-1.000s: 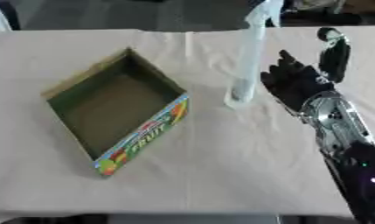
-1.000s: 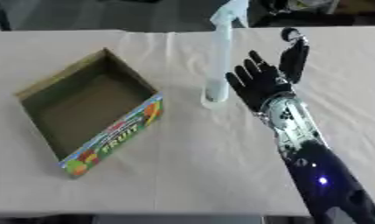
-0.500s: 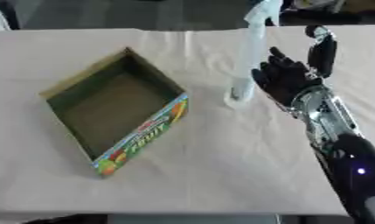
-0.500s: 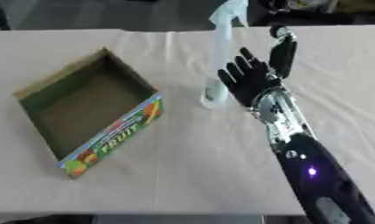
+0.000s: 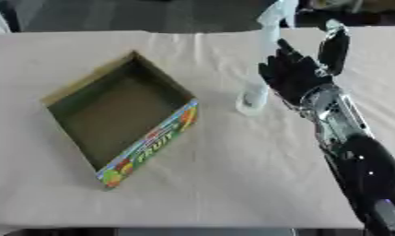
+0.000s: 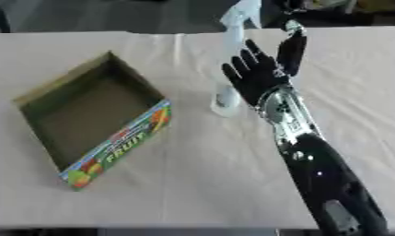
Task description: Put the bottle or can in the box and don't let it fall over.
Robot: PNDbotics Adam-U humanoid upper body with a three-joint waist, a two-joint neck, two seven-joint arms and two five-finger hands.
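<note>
bottle: 1, clear [image 5: 261, 69], upright on table [image 5: 216, 175]
box: 1, open [image 5: 119, 115], at bottle's 8 o'clock
right robot hand [image 6: 257, 76]: fingers spread, beside bottle

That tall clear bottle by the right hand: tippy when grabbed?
Probably yes. The bottle stands upright, tall and slim on a small base, so a push near the top may topple it. It looks clear and perhaps empty, so likely light. The right hand is open beside it, not yet gripping; low sideways contact seems safer.
</note>
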